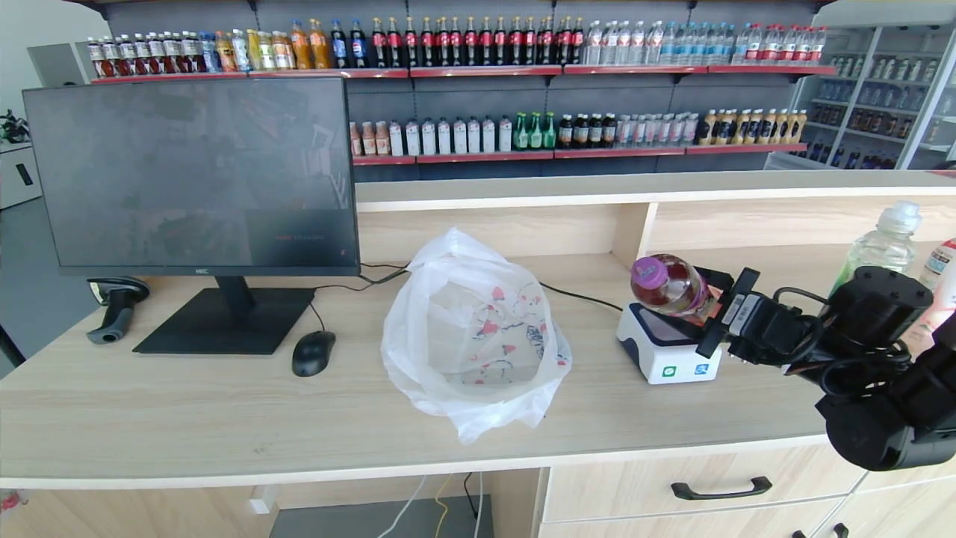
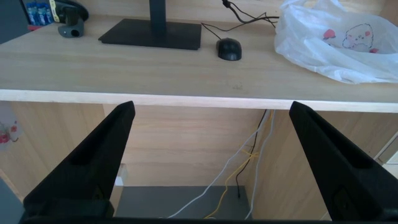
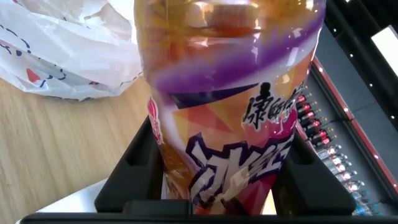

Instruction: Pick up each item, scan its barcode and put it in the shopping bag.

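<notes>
A drink bottle (image 1: 670,285) with a purple cap and an orange-purple label lies sideways in my right gripper (image 1: 711,305), which is shut on it just above the white barcode scanner (image 1: 667,347). Up close, the right wrist view has the bottle (image 3: 230,106) clamped between the black fingers (image 3: 130,168). The white plastic shopping bag (image 1: 478,336) stands open on the counter, left of the scanner. My left gripper (image 2: 208,155) hangs open in front of the counter's front edge, apart from everything, with the bag (image 2: 339,40) seen beyond it.
A monitor (image 1: 190,175), a mouse (image 1: 313,352) and a handheld scanner (image 1: 113,308) occupy the counter's left part. A clear bottle (image 1: 885,243) and another item (image 1: 937,288) stand at the far right. Cables run behind the bag. Drink shelves line the back wall.
</notes>
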Robot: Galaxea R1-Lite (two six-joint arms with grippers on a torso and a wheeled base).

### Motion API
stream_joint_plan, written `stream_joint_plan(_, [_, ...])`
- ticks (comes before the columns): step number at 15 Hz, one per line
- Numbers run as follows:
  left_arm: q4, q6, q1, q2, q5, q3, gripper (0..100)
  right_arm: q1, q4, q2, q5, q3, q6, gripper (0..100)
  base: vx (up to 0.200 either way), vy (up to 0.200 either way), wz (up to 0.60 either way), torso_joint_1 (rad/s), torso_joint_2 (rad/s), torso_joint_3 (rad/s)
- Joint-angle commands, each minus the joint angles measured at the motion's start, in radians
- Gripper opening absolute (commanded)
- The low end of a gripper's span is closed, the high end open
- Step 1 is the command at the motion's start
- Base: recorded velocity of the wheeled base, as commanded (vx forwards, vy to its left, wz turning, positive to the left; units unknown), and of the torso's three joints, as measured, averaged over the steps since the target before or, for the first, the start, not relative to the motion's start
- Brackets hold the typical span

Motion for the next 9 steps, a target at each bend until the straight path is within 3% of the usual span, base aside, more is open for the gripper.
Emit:
stream_joint_plan(1, [0.000, -0.001, 0.000, 0.000, 0.000, 0.000, 100, 0.001, 0.000, 0.002, 0.001, -0.001, 0.000, 0, 0.000, 0.000, 0.00, 0.000, 0.00, 0.000])
stream_joint_plan(9, [0.005, 0.001, 0.000, 0.000, 0.000, 0.000, 100, -0.010, 0.000, 0.012, 0.001, 0.001, 0.011, 0, 0.000, 0.000, 0.00, 0.000, 0.00, 0.000])
